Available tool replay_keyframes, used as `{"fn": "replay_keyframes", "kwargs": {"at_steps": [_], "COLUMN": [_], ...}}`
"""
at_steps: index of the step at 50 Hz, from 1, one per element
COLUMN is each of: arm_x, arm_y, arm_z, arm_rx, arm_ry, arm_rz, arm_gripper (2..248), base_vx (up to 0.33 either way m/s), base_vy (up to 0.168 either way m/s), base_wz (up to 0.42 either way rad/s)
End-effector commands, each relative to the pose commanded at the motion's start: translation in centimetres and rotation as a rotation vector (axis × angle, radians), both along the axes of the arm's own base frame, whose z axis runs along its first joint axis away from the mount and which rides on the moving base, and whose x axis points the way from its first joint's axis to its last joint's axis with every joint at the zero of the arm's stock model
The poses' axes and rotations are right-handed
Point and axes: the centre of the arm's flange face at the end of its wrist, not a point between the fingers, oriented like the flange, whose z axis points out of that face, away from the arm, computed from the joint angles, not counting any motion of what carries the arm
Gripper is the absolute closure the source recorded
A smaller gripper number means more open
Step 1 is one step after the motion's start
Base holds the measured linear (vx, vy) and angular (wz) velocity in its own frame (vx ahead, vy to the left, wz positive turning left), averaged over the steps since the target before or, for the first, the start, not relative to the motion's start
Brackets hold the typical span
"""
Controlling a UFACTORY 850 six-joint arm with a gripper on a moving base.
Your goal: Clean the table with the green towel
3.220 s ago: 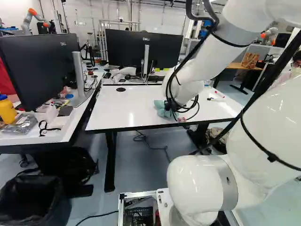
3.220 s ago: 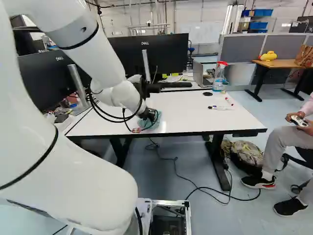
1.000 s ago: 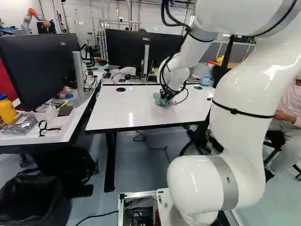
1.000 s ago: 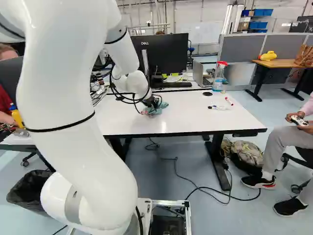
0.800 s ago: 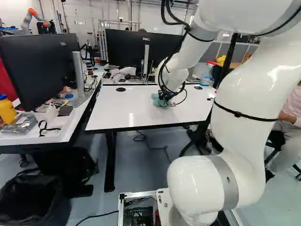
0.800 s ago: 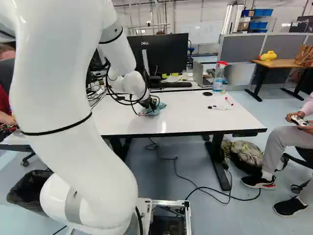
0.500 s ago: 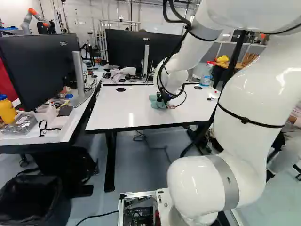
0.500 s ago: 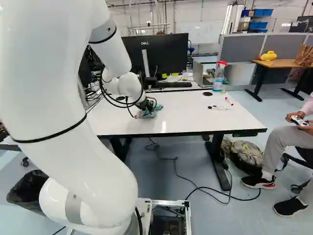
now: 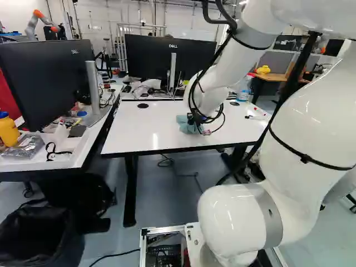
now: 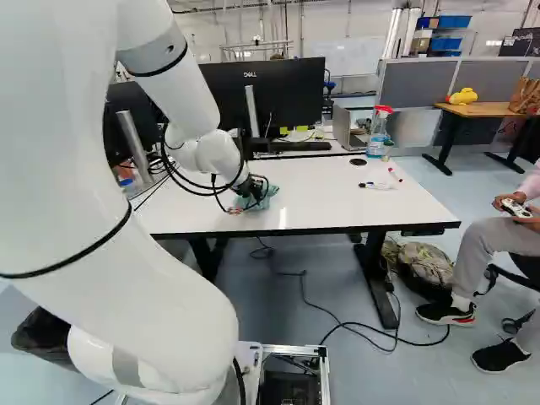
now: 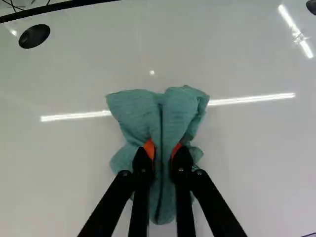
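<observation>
One green towel (image 11: 158, 111) bunched up, pinched tight in the hand (image 10: 250, 191), resting on the white worktop (image 9: 144, 128).

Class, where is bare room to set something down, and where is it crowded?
White table: bare between the towel, black disc and front edge in the left base view, and between towel and markers in the right. Crowded: side desk, around the yellow bottle.

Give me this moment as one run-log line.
gripper: shut on green towel | towel: bunched, on white table | markers: on table, apart from towel
</observation>
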Motion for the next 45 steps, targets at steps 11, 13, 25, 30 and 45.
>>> {"fn": "replay_keyframes", "kwargs": {"at_steps": [11,13,25,30,45], "arm_x": [0.8,1.2,3.5,4.5,7.5], "arm_y": [-1.5,-1.7,-2.2,-2.2,-2.2], "arm_z": [0.0,0.0,0.1,0.1,0.0], "arm_rx": [0.0,0.0,0.0,0.0,-0.001], "arm_ry": [0.0,-0.001,-0.003,-0.005,-0.013], "arm_rz": [-0.035,-0.039,-0.046,-0.045,-0.04], "arm_gripper": [196,196,196,196,196], "base_vx": [0.0,0.0,0.0,0.0,0.0], "base_vy": [0.0,0.0,0.0,0.0,0.0], "base_wz": [0.0,0.0,0.0,0.0,0.0]}}
